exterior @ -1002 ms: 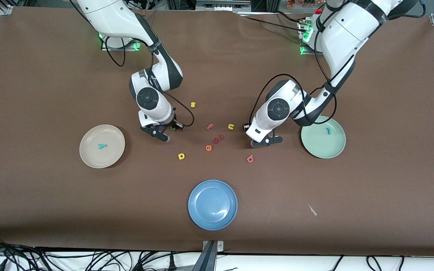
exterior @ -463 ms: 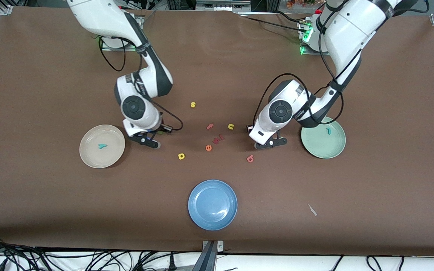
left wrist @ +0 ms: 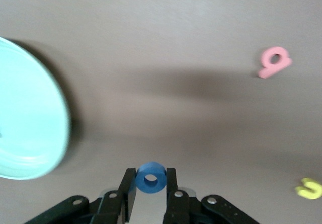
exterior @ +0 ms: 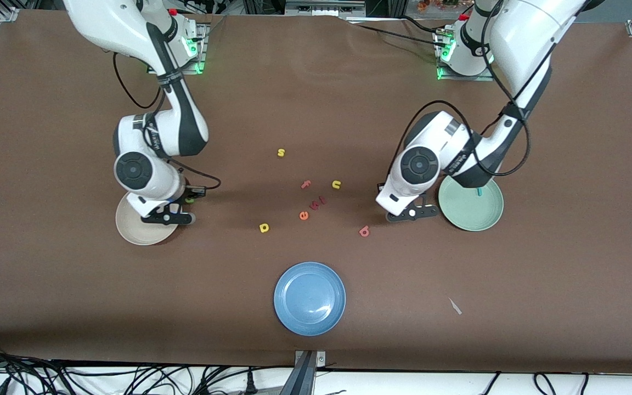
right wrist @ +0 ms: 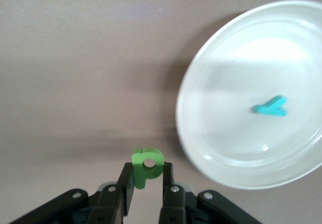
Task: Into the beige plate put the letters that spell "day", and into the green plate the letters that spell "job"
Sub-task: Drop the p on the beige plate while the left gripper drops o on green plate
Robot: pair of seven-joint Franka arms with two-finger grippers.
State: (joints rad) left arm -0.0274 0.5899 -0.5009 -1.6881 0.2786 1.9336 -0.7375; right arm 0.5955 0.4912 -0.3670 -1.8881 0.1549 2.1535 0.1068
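Lying loose mid-tabletop (exterior: 316, 82): salmon b (exterior: 364, 231), yellow a (exterior: 264, 227). Hovering at beige plate's (exterior: 129, 233) edge, right gripper (right wrist: 146, 181), jaws pinching green d (right wrist: 147, 164); beside green plate (exterior: 472, 216), left gripper (left wrist: 151, 189), pinching blue o (left wrist: 151, 177).

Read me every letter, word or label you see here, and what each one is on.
"o": blue, gripped by the left end effector.
"d": green, gripped by the right end effector.
"y": teal, in the beige plate.
"j": teal, in the green plate.
"s", "u", "a": yellow, on the table.
"f" pink, "e" orange, "b" salmon: on the table.
Dark red pieces beside "e": too small to read.
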